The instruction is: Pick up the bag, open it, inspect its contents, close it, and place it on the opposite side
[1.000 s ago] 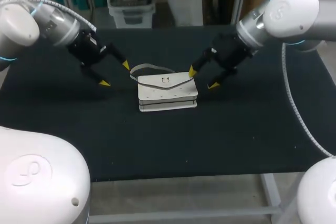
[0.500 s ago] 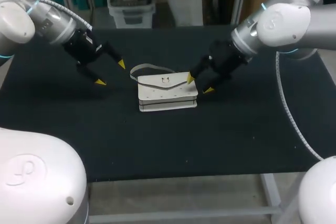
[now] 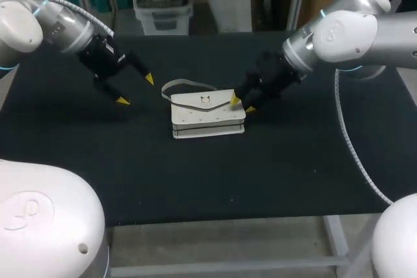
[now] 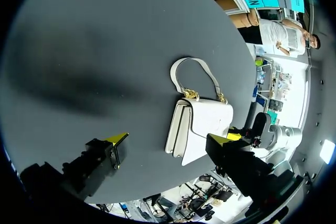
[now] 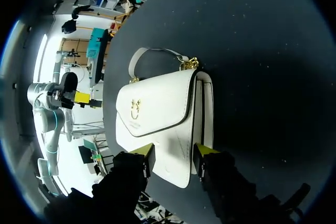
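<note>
A small white flap handbag (image 3: 207, 115), probably light, stiff-sided and smooth, lies mid black table (image 3: 195, 180); right gripper (image 3: 242, 104) jaws apart at its end, left gripper (image 3: 135, 90) well apart, jaws apart; its top handle (image 3: 186, 84) looks the surest hold.

Left pincer (image 3: 135, 90) spread, right pincer (image 3: 242, 104) half closed.

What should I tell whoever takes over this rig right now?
Left gripper: open, empty, above the black table, off to one side of the white flap handbag with gold hardware.
Right gripper: half closed and closing, with its fingers on either side of one end of the handbag; no firm grip visible.
Handbag: closed, resting mid-table.
Done: nothing yet.
Left to do: grip, lift, open, inspect, close, place on the opposite side.
</note>
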Available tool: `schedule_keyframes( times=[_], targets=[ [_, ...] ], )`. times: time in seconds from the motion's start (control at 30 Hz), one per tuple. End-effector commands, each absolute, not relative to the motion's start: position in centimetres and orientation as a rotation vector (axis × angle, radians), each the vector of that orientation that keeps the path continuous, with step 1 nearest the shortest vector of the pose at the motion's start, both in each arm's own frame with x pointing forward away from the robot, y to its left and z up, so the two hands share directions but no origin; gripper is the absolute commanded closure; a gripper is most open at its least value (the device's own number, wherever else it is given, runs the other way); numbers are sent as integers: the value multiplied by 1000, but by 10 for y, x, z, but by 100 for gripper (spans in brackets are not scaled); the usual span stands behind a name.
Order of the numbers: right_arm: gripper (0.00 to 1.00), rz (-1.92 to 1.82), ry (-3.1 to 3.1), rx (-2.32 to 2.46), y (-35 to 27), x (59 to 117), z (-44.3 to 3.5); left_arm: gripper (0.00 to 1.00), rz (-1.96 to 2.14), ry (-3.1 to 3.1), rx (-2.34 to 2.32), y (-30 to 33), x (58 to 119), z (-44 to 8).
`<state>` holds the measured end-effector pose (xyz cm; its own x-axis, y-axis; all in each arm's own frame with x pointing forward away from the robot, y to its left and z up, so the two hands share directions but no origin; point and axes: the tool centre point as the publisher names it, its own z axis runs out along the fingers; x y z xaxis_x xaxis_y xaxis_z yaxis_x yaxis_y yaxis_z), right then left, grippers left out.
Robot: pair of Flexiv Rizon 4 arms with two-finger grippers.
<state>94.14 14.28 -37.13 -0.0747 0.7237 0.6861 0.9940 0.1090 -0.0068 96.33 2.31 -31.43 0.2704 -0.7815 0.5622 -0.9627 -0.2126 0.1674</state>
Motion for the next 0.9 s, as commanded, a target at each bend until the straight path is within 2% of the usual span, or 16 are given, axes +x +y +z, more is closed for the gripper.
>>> schedule_keyframes(
  times=[0.03,0.17,0.27,0.3,0.33,0.37,0.9],
  targets=[
    [54,-648,-1850,-1653,149,949,-379,0,488,-1566,2062,25,967,-314],
    [58,-650,-1849,-1649,153,951,-380,0,486,-1562,2068,27,968,-315],
    [67,-657,-1847,-1646,154,952,-380,0,482,-1562,2070,29,968,-315],
    [72,-660,-1847,-1645,154,953,-380,0,480,-1565,2071,29,969,-315],
    [89,-663,-1847,-1645,154,953,-380,0,477,-1569,2071,29,969,-316],
    [100,-665,-1847,-1645,154,954,-379,0,473,-1575,2071,30,969,-316],
    [100,-675,-1834,-1659,142,959,-381,0,464,-1700,2147,41,978,-314]
  ],
)
